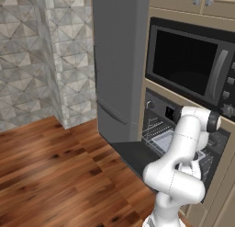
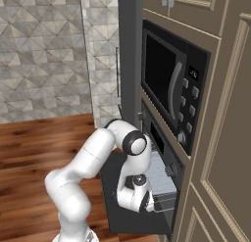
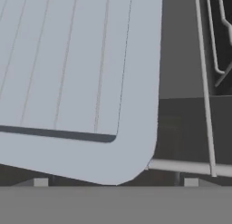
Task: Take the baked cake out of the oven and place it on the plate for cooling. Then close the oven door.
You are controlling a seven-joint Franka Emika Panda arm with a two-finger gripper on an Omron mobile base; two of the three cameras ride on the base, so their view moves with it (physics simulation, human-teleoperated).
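Note:
The oven (image 1: 158, 112) stands open, its dark glass oven door (image 1: 131, 153) folded down flat in front. My arm reaches over the door into the cavity. My gripper (image 3: 115, 182) is open, its two fingertips (image 3: 41, 182) set wide apart just above the near corner of a pale grey tray (image 3: 68, 82) on the wire rack (image 3: 205, 96). From the right, the gripper (image 2: 151, 203) hangs at the tray's front edge (image 2: 161, 176), over the door (image 2: 113, 199). Nothing sits between the fingers. The baked cake and the plate are out of view.
A microwave (image 1: 188, 65) with a dark window is built in above the oven. A tall grey fridge (image 1: 119, 60) stands to the left of it. Wood floor (image 1: 55, 175) lies open on the left. Cabinet panels (image 2: 225, 138) close off the right.

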